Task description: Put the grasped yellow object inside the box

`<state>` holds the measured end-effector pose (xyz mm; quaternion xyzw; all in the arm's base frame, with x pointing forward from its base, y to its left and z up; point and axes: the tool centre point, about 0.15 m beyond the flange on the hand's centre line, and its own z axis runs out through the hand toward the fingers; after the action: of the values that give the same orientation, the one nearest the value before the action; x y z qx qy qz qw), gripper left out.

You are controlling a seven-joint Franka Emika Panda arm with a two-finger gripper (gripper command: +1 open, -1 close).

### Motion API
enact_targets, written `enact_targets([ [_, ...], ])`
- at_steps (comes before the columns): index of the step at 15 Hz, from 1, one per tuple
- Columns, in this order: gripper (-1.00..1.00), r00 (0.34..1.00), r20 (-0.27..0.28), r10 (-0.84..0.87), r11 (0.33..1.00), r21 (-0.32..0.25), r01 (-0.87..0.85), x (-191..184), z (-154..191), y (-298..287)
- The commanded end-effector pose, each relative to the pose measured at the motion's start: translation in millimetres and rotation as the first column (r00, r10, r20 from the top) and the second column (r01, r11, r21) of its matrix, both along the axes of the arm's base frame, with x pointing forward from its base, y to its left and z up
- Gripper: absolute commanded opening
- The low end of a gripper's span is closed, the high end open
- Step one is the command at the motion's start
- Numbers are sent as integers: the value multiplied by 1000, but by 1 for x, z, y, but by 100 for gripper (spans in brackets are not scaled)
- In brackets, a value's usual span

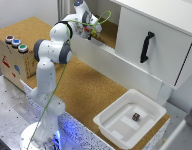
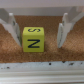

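Note:
In the wrist view the yellow object [image 2: 33, 38], a small cube with black letters on its face, rests on a cork surface between my gripper's [image 2: 39, 45] two fingers. The fingers [image 2: 64, 30] stand wider than the cube. It lies close to one finger, with a clear gap to the other. In the exterior view my gripper [image 1: 92, 32] is at the back, over the raised cork shelf beside the white cabinet; the cube cannot be made out there. The box [image 1: 110, 120], a shallow white tub, stands at the front of the exterior view's right, far from my gripper.
A small dark brown object [image 1: 136, 116] lies inside the tub. The white cabinet with a black handle [image 1: 146, 47] stands at the exterior view's right. A wooden box with coloured buttons [image 1: 13, 52] stands at its left. A white ledge [image 2: 42, 75] borders the cork near the cube.

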<state>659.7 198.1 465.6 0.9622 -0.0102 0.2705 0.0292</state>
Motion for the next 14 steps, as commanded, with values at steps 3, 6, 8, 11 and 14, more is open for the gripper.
enact_targets([
  [3,-100,999,-13,-53,998,-38,52,2,-8,-14],
  [6,-100,998,26,-56,998,-32,57,-34,4,-21],
  [8,-100,997,57,-58,997,-43,60,-63,15,-26],
  [11,-100,993,73,-93,995,-35,96,-113,26,-39],
  [14,-100,989,35,-145,989,-35,146,-158,25,-61],
])
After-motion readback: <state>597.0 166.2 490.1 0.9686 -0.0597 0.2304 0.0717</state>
